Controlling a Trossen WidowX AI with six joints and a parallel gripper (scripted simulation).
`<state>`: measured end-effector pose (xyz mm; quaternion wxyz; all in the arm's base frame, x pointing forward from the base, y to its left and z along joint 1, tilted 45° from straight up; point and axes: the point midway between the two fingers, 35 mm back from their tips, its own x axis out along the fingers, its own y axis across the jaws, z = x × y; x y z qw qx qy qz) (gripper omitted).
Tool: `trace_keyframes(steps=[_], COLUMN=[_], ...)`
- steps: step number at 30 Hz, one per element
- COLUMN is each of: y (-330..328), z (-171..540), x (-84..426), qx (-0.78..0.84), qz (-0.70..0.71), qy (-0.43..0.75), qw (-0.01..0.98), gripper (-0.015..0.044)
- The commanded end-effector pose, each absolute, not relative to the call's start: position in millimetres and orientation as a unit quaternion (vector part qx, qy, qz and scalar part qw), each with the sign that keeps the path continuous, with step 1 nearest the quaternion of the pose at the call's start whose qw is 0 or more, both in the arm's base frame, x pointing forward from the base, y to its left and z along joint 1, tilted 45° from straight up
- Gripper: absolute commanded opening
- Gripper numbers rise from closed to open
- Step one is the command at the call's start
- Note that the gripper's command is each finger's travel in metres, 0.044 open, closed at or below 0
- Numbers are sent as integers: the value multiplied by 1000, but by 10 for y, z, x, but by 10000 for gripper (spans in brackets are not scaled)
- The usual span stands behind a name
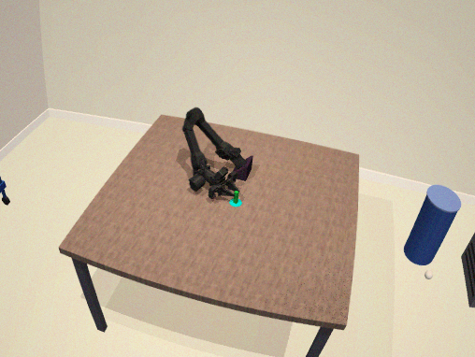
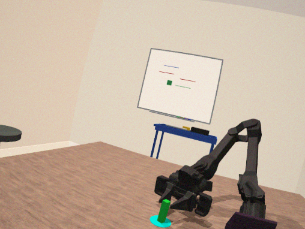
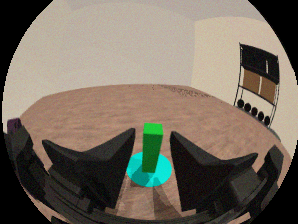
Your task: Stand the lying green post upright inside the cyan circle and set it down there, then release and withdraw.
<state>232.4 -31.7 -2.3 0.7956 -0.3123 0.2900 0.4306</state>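
Observation:
The green post stands upright on the cyan circle. Its foot lies inside the circle, with cyan showing around it in the wrist view. My gripper is open and low, close to the table. In the wrist view one finger is on each side of the post, with a visible gap on both sides. Nothing is held. The exact reach of the fingertips along the post is hard to tell.
The brown wooden table carries the arm. A dark purple panel stands on the table near the arm's base. A blue cylinder stands off the table on the floor.

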Motion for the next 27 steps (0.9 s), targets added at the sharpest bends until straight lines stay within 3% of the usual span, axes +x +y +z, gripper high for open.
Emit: trace_keyframes(steps=[1,7,27], y=[-318,-318,290], z=[-21,-21,626], x=[2329,2329,2448], qx=[-314,-314,-310], qz=[431,431,434], qy=[288,288,287], qw=[796,796,796], gripper=[259,400,400])
